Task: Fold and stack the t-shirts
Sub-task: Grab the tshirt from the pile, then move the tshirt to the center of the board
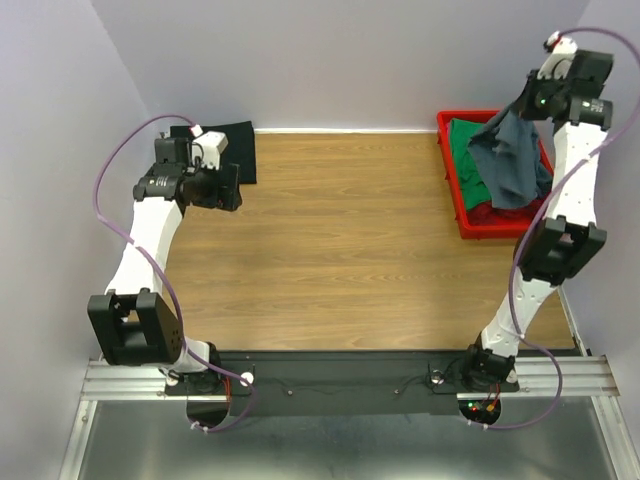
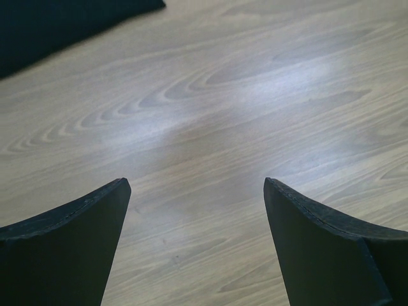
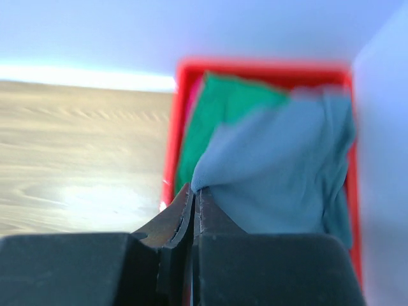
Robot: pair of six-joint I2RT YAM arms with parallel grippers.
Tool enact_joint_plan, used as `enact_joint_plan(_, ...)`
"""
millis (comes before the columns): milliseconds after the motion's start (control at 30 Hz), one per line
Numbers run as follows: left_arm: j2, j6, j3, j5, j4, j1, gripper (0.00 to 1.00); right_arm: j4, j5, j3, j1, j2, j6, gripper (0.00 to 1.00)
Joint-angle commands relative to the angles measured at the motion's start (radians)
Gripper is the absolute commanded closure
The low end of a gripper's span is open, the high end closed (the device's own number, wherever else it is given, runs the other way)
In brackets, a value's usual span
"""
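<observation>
A robotics lab test cell; plain pale lilac partition walls (image 1: 340,60) box in a wood-grain laminate tabletop (image 1: 340,240); white-and-black left robot arm (image 1: 150,235) and right robot arm (image 1: 570,190) stand on a silver aluminium rail (image 1: 120,380); thin purple cables (image 1: 98,178) loop loose.

you see a smooth wood table (image 1: 350,240) with a soft shine. at 2 o'clock the red tray (image 1: 453,185) looks like hard plastic, the blue-grey shirt (image 1: 510,160) soft matt cloth.

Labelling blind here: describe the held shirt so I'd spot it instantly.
Find the red tray at the table's far right corner. Over it, the slate blue-grey t-shirt hangs from the right gripper. It alone is raised; the green shirt and dark red shirt lie inside.
</observation>
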Motion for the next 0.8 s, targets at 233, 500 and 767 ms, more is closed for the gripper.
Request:
enact_joint_plan(233, -0.061, -0.121, 0.161, 0.211, 0.004, 0.047, 0.02, 0.382, -0.413, 0.036, 0.025, -0.322, 0.154, 0.99)
enact_joint_plan(500, -0.09, -0.181, 0.192, 0.282, 0.03, 0.085, 0.02, 1.045, -0.435, 0.017, 0.051, -0.389, 0.683, 0.99)
enact_joint_plan(767, -0.127, -0.229, 0.201, 0.312, 0.103, 0.094, 0.02, 1.258, -0.283, 0.131, 0.264, -0.355, 0.74, 0.99)
